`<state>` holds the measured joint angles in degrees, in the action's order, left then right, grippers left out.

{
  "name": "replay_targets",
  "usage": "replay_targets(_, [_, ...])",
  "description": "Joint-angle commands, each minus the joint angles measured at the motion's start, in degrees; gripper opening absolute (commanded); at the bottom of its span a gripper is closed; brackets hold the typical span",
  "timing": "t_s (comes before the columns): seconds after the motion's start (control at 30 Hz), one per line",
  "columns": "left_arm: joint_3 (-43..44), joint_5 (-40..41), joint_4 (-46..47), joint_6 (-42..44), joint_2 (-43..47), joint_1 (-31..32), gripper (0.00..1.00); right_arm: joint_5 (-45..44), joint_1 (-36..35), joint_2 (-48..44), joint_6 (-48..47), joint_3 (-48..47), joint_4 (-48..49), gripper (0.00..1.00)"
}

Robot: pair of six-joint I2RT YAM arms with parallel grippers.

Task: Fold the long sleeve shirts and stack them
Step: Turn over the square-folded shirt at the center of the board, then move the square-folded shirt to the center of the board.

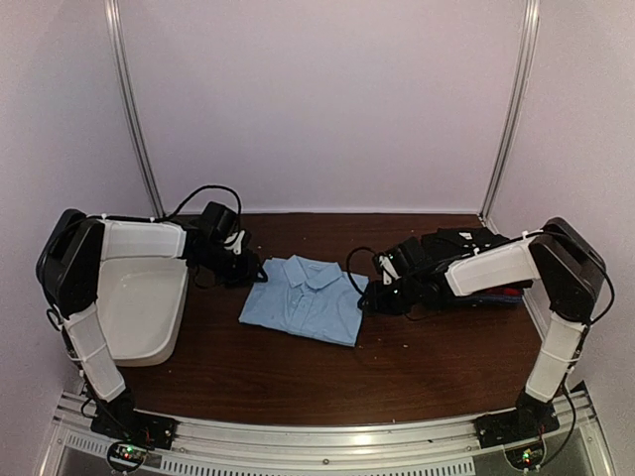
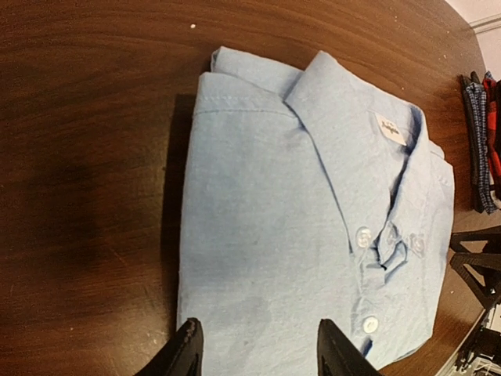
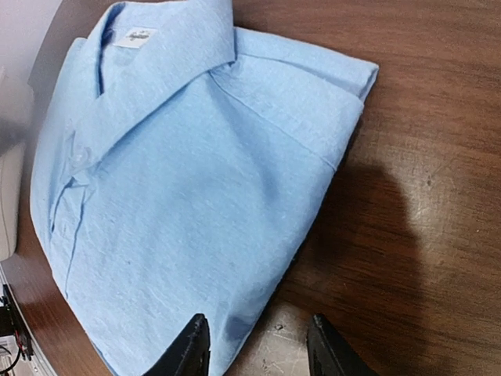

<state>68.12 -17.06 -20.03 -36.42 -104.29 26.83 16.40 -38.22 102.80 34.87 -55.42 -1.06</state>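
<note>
A light blue collared shirt (image 1: 306,297) lies folded flat at the middle of the brown table, collar toward the back. My left gripper (image 1: 254,269) hovers at its left edge, open; in the left wrist view the gripper (image 2: 262,352) has flat blue cloth (image 2: 313,219) beneath its spread fingers. My right gripper (image 1: 374,297) sits at the shirt's right edge, also open. In the right wrist view the gripper (image 3: 257,348) straddles the shirt's (image 3: 180,180) folded edge, one finger over cloth, the other over bare wood. A stack of folded dark, red and check shirts (image 1: 496,283) lies at the right, partly hidden by the right arm.
A white plastic tub (image 1: 139,307) stands at the table's left side under the left arm. The folded stack (image 2: 481,141) shows at the right edge of the left wrist view. Walls close the table on three sides.
</note>
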Motion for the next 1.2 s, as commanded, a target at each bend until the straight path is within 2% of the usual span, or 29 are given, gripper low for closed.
replay_targets(0.0, [-0.68, 2.75, 0.56, 2.74, -1.51, -0.29, 0.51, 1.08, -0.11, 2.3, -0.67, -1.77, 0.88, 0.44])
replay_targets(0.1, [-0.71, 3.31, 0.62, 3.31, -2.91, -0.29, 0.52, 1.07, -0.16, 3.12, -0.98, -1.96, 0.88, 0.44])
replay_targets(0.23, [-0.77, 4.26, 0.61, 3.48, -4.11, -0.29, 0.54, 1.17, -0.12, 4.44, -1.29, -2.68, 0.9, 0.38])
replay_targets(0.37, [-0.87, 4.33, 0.53, 3.0, -4.64, -0.29, 0.6, 1.32, 0.36, 5.44, -2.35, -3.83, 0.58, 0.23])
replay_targets(0.57, [-1.52, 2.89, 0.87, 2.13, -4.55, -0.2, 0.59, 1.98, 3.87, 5.9, -4.44, -4.92, -0.83, 0.01])
replay_targets(0.77, [-3.0, 0.82, 2.5, 0.4, -4.38, 0.43, 0.58, 2.29, 8.48, 6.63, -6.39, -6.68, -2.79, 0.0])
replay_targets(1.17, [-5.71, -3.71, 9.07, -6.89, -6.15, 4.04, 0.52, 3.24, 8.69, 5.39, -7.57, -7.51, -3.68, 0.05])
